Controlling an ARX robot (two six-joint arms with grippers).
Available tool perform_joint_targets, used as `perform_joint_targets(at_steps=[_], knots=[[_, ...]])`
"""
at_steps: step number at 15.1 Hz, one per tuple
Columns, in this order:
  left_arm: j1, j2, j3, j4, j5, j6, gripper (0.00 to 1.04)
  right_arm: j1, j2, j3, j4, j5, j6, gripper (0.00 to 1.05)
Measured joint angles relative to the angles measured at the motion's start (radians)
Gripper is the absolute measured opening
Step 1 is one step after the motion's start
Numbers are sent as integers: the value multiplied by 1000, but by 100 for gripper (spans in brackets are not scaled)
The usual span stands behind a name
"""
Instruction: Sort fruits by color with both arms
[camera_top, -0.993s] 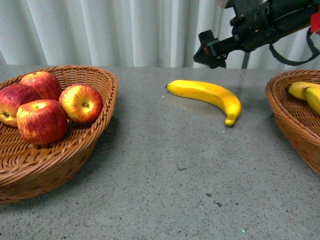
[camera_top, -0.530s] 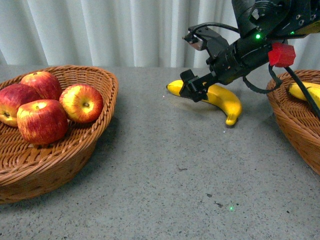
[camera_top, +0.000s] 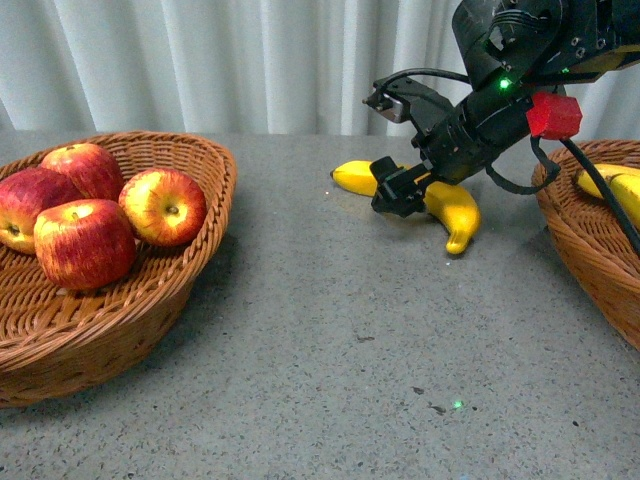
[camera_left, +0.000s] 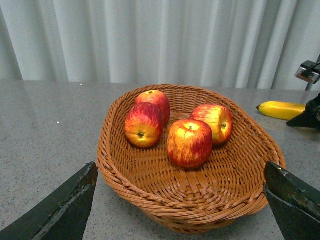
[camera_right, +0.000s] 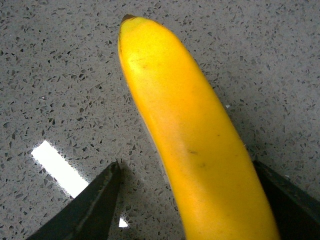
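A yellow banana lies on the grey table, right of centre. My right gripper is open and down at the table, its two black fingers on either side of the banana's middle. In the right wrist view the banana fills the gap between the fingers. Several red apples sit in the wicker basket on the left. The left wrist view looks at those apples from in front of the basket, with my left gripper open and empty. The left arm is out of the front view.
A second wicker basket at the right edge holds two bananas. White curtains hang behind the table. The table banana's tip and part of the right arm show at the edge of the left wrist view.
My right arm has come down from above the table's back onto the banana, and its open fingers now straddle it. The apples and baskets have not moved.
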Motion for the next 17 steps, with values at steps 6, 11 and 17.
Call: perform_joint_targets(at_steps=[6,11,17], knots=[[0,0,0,0,0,0,98,-11,-34,-43,183,-12,73,33],[0,0,0,0,0,0,98,-142,-438,-382,608,-92,384,33],[0,0,0,0,0,0,98,-392,-838,-927,567,-71,187,33]])
